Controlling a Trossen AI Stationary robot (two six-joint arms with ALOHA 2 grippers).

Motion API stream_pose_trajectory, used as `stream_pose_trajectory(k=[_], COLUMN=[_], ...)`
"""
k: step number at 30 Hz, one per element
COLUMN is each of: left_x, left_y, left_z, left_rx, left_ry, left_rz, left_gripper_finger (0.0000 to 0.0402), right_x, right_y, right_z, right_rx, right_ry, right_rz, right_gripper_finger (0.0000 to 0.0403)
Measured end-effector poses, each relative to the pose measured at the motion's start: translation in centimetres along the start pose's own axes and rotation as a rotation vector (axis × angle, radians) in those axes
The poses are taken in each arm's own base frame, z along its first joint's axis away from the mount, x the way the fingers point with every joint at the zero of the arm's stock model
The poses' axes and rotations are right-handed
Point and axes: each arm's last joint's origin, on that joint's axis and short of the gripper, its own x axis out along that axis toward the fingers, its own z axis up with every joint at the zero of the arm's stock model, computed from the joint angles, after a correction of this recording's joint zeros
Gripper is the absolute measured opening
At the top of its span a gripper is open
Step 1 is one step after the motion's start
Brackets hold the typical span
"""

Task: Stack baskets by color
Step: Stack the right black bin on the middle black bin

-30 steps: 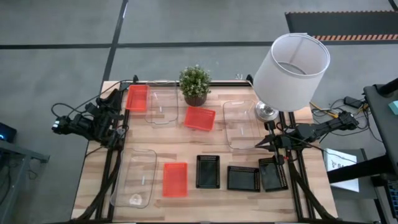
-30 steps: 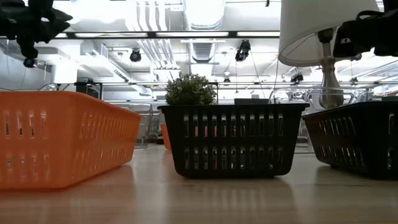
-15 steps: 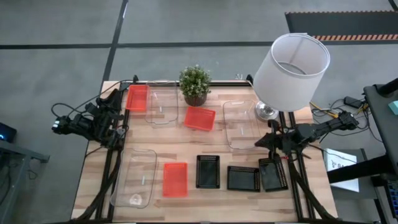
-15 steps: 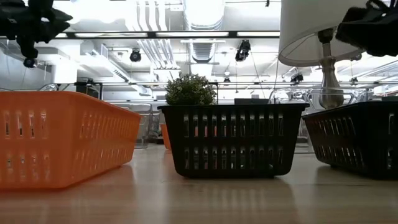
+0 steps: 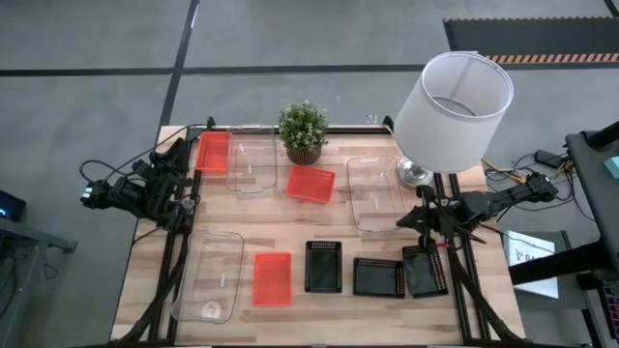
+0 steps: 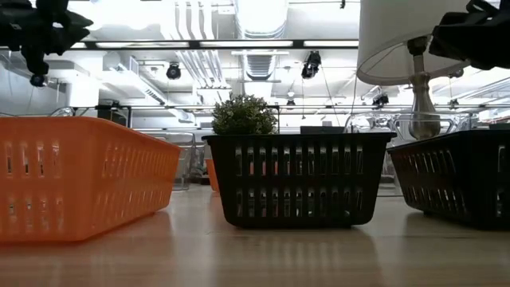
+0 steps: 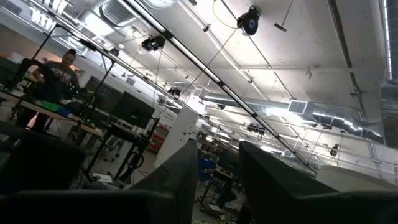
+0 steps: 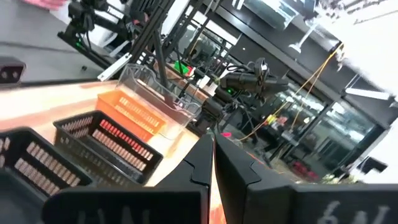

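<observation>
Three red-orange baskets, three black perforated baskets and three clear baskets rest singly, bottoms down, on the wooden table. My left gripper is raised at the table's left edge. It points upward and is open, with nothing between its fingers. My right gripper hangs shut at the right edge, above the gap between the right clear basket and the rightmost black basket.
A potted green plant stands at the far middle of the table. A lamp with a white shade stands at the far right, its base just beyond my right gripper. Bare wood lies in the table's middle strip.
My right gripper has rolled about its own pointing line while staying where it was and staying shut. The baskets have kept their places.
</observation>
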Motion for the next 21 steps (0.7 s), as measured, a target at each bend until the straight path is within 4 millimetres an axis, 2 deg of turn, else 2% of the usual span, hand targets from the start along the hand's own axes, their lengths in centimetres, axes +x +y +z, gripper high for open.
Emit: stream_pose_trajectory(k=[14, 16, 20, 21], left_x=[0.0, 0.0, -0.02, -0.03], left_y=[0.0, 0.0, -0.26, -0.51], left_z=[0.0, 0.0, -0.22, -0.44], left_rx=[0.0, -0.006, -0.213, -0.19], left_ry=[0.0, 0.0, 0.006, 0.011], left_rz=[0.0, 0.0, -0.043, -0.084], left_gripper_finger=[0.0102, 0.0102, 0.0102, 0.0102], right_x=[0.0, 0.0, -0.02, -0.03], right_y=[0.01, 0.0, -0.36, -0.42], right_z=[-0.01, 0.0, -0.03, -0.08], right_rx=[0.126, 0.281, 0.605, 0.649], right_ry=[0.001, 0.0, 0.015, 0.021], right_rz=[0.001, 0.0, -0.11, -0.137], right_gripper_finger=[0.0009, 0.0009, 0.0009, 0.0009])
